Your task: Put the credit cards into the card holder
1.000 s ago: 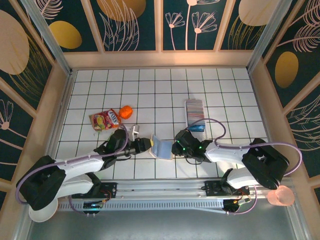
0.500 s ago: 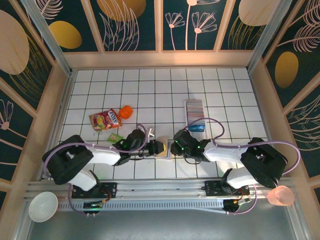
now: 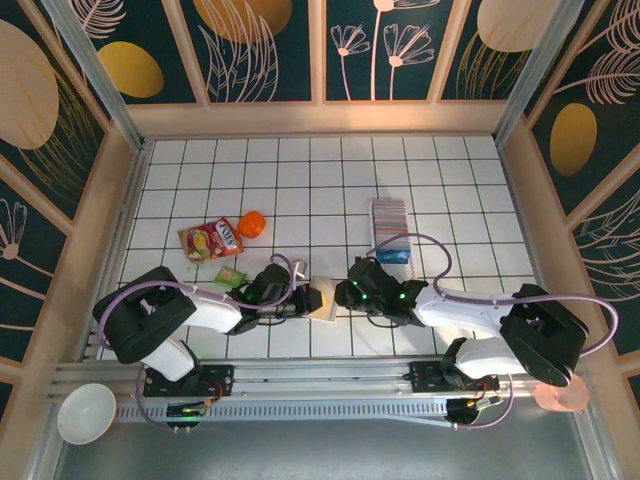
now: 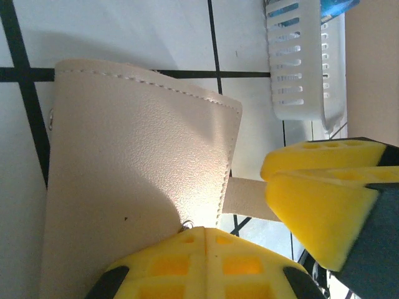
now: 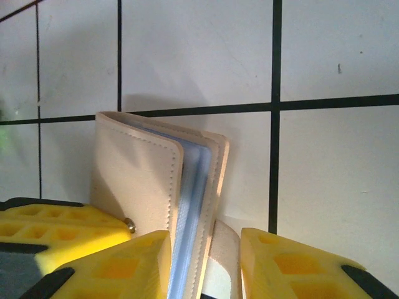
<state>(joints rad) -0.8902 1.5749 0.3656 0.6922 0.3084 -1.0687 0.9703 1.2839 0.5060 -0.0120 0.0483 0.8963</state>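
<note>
Jaws of left gripper (image 3: 304,298) clamp the card holder (image 3: 322,298) near the front centre of the table; right gripper (image 3: 343,296) sits at its open edge, jaws apart around the snap tab. Credit cards (image 3: 388,218) sit untouched in the white tray (image 4: 299,62) behind, so none loaded yet, I judge.

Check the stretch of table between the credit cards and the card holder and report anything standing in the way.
The right tool and its arm lie across that stretch: the credit cards sit in the white tray beyond it, and the card holder sits pinched between the right tool and the left tool. Nothing else visible stands between them.
</note>
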